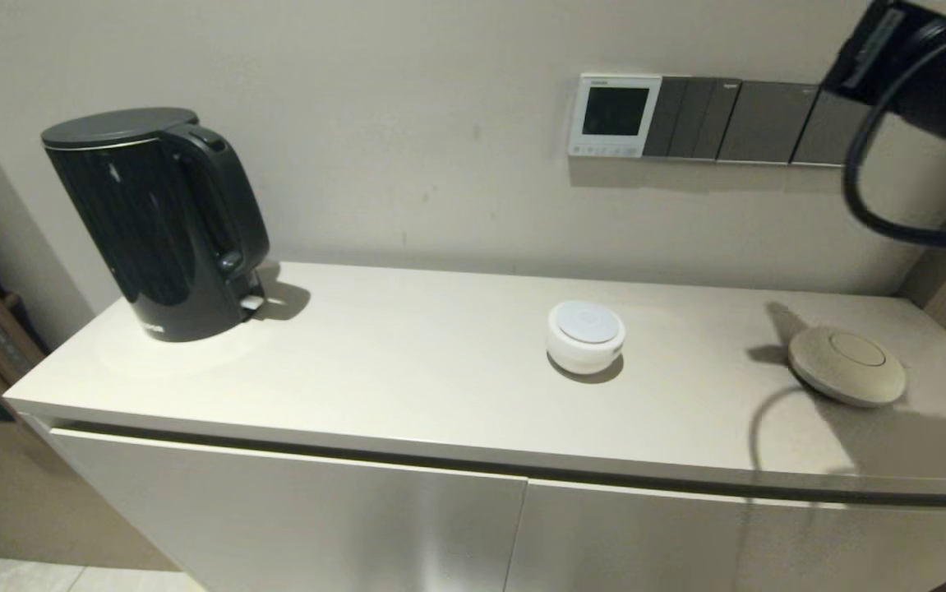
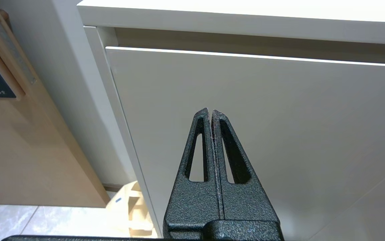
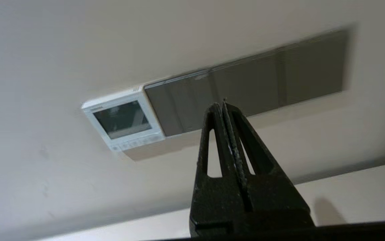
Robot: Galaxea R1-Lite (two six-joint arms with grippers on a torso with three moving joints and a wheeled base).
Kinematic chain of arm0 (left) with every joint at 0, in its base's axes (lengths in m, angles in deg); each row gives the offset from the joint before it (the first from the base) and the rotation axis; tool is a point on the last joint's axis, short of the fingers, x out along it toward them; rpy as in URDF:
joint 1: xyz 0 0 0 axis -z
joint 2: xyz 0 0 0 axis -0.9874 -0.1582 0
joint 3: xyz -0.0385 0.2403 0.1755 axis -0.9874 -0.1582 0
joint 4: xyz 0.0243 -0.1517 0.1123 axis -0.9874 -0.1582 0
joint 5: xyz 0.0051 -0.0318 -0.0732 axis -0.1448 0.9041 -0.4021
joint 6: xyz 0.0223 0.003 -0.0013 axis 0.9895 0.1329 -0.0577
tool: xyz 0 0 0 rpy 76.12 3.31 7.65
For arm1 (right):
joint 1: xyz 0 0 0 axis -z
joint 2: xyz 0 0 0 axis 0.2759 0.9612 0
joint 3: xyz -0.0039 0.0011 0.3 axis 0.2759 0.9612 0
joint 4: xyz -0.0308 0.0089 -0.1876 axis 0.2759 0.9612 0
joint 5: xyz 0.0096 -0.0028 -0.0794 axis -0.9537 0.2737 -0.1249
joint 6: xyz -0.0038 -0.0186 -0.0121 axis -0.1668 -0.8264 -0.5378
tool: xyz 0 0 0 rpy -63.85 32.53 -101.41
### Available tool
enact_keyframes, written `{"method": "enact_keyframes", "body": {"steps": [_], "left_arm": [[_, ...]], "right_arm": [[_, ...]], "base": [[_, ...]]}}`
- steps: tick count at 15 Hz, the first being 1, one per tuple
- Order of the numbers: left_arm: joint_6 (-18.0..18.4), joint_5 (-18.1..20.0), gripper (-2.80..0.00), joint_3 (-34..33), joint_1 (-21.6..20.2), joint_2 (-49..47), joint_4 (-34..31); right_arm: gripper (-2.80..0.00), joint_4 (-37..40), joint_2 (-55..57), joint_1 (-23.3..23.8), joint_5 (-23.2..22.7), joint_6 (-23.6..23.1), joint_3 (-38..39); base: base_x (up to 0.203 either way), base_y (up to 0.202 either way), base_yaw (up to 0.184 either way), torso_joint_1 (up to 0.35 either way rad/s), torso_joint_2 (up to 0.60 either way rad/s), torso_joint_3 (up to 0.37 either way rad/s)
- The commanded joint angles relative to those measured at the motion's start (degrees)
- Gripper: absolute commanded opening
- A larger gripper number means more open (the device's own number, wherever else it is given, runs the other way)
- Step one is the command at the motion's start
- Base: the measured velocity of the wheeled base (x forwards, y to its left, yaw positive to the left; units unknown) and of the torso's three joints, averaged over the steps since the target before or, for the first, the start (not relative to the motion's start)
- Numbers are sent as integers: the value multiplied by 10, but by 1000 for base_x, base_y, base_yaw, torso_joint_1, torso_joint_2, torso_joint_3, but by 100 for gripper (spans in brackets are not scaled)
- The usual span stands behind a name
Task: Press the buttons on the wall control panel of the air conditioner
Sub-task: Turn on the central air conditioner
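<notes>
Right gripper (image 3: 219,104) held closed, empty, short of the wall.
Small white-framed dark-screened thermostat panel (image 3: 124,122) untouched; left gripper (image 2: 211,112) parked closed, empty.

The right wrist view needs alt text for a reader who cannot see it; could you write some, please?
The right claw, shut, is raised toward the wall, short of the white-framed control panel with its dark screen and buttons. Dark grey switch plates adjoin the panel.
</notes>
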Motion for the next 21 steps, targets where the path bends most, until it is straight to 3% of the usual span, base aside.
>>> {"method": "enact_keyframes", "body": {"steps": [1, 5, 8, 21], "left_arm": [[0, 0, -280, 0, 0, 0, 0], [0, 0, -280, 0, -1, 0, 0], [0, 0, -280, 0, -1, 0, 0], [0, 0, -280, 0, 0, 0, 0]], "right_arm": [[-280, -26, 119, -2, 8, 23, -34], [-280, -103, 186, 1, 5, 26, -89], [-280, -106, 197, -9, -19, 15, -98], [-280, -106, 253, -29, -22, 23, -119]], "base": [[0, 0, 0, 0, 0, 0], [0, 0, 0, 0, 0, 0], [0, 0, 0, 0, 0, 0], [0, 0, 0, 0, 0, 0]]}}
